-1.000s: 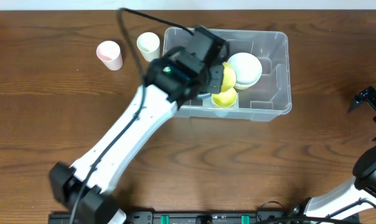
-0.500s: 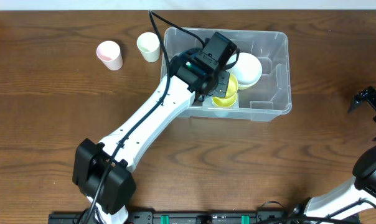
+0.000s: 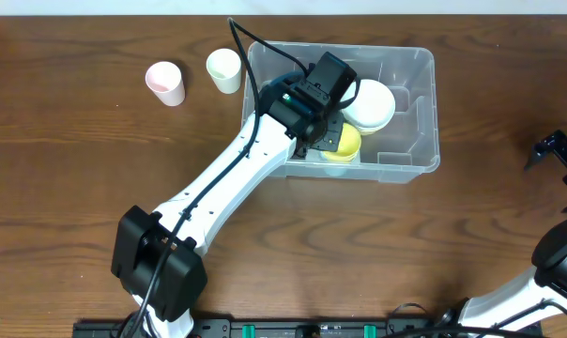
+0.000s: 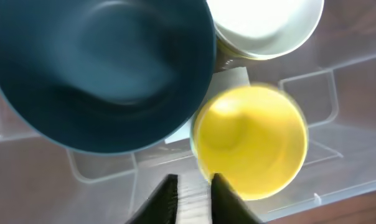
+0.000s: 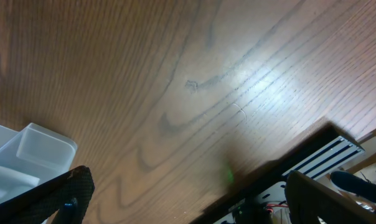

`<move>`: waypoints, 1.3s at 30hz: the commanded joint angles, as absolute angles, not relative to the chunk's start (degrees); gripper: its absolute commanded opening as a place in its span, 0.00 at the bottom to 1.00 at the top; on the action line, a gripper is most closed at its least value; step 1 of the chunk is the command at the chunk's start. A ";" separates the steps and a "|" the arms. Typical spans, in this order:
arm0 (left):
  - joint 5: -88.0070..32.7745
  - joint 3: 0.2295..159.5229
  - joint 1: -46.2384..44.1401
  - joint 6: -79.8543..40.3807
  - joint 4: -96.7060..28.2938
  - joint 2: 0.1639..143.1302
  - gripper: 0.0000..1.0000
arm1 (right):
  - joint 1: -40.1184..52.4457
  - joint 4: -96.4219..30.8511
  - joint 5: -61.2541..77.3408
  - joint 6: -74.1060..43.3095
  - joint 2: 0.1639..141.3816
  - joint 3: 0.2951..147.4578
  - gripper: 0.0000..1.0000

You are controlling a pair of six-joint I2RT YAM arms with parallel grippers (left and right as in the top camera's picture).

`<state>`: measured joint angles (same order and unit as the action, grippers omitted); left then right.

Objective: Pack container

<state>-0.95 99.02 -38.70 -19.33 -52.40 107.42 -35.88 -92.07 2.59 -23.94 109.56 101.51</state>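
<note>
The container (image 3: 410, 141) is a large clear bin at the back middle of the table. Inside it lie two stacked yellow bowls (image 3: 347, 143), a white bowl (image 3: 373, 103) and a dark teal bowl (image 4: 94, 68). My left gripper (image 3: 323, 127) is just above the container. In the left wrist view its fingers (image 4: 192, 193) stand a narrow gap apart with nothing between them, just left of the yellow bowls (image 4: 253, 140), with the white bowl (image 4: 266, 25) beyond. My right gripper (image 5: 188, 193) is wide open and empty over bare table at the far right (image 3: 554, 148).
A pink cup (image 3: 164, 83) and a cream cup (image 3: 224, 69) stand on the table left of the container. A corner of the container (image 5: 32, 149) shows in the right wrist view. A black rail (image 5: 325, 158) runs along the table's edge.
My left arm lowered over the container. The yellow bowl that was up by the gripper now sits stacked in the other yellow bowl. The right arm has not moved.
</note>
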 commanded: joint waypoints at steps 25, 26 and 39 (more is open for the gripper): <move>4.12 105.89 -0.75 -16.49 -47.46 108.18 0.82 | -36.47 -92.12 2.50 -24.82 108.12 101.49 0.99; 4.10 105.89 0.56 -16.51 -46.96 108.73 0.81 | -36.47 -92.12 2.50 -24.82 108.12 101.49 0.99; 3.49 105.89 6.72 -16.71 -44.49 120.86 0.81 | -36.47 -92.12 2.50 -24.82 108.12 101.49 0.99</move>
<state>3.40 105.14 6.35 -16.69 -44.71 119.66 -35.88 -92.07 2.59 -23.94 109.56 101.51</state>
